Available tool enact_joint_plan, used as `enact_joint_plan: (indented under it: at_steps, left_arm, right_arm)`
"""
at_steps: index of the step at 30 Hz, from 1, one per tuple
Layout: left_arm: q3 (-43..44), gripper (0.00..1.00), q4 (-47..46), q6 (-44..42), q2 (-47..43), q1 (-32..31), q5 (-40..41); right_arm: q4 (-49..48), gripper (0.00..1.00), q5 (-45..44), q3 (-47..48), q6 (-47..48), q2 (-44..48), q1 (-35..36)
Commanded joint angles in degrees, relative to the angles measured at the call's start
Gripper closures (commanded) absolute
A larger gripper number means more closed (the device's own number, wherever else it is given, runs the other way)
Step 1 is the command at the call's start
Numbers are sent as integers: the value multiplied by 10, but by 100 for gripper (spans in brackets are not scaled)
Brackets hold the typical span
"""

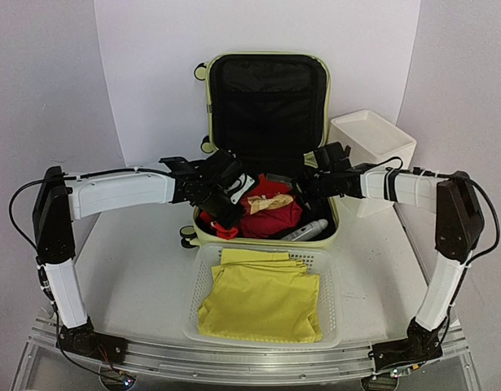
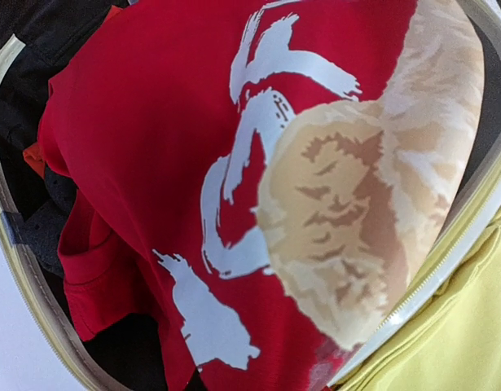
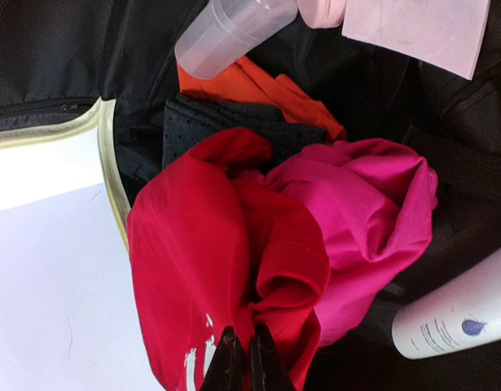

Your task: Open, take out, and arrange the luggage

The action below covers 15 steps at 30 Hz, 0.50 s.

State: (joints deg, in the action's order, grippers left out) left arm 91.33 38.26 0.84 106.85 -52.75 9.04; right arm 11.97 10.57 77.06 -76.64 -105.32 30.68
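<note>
The pale yellow-green luggage (image 1: 266, 241) lies open on the table, its black-lined lid (image 1: 266, 98) upright at the back. Inside lies a red shirt (image 1: 270, 213) with a tan and white print. It fills the left wrist view (image 2: 152, 147), where no fingers show. My left gripper (image 1: 226, 213) is low over the case's left side, against the shirt. My right gripper (image 3: 243, 350) is pinched shut on a fold of the red shirt (image 3: 201, 244), and it also shows in the top view (image 1: 303, 189). The case rim also shows in the wrist views (image 2: 446, 261) (image 3: 112, 163).
A pink cloth (image 3: 372, 212), orange cloth (image 3: 266, 85), black mesh cloth (image 3: 226, 122), clear plastic container (image 3: 230, 32) and white bottle (image 3: 462, 318) lie in the case. A white mesh basket (image 1: 333, 301) holding yellow cloth (image 1: 262, 297) stands in front. A white box (image 1: 372, 147) stands back right.
</note>
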Motion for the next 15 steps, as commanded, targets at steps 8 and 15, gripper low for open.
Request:
enact_joint_plan:
  at_steps: [8,15]
  left_arm:
    - [-50,100,41,-88,-110,-23,-104]
    - [-113,100,53,-128,-143,-64,-154]
  right_arm:
    - [112,100,-83,-55,73,188,47]
    - [166,100,-149,-150,47,287,115]
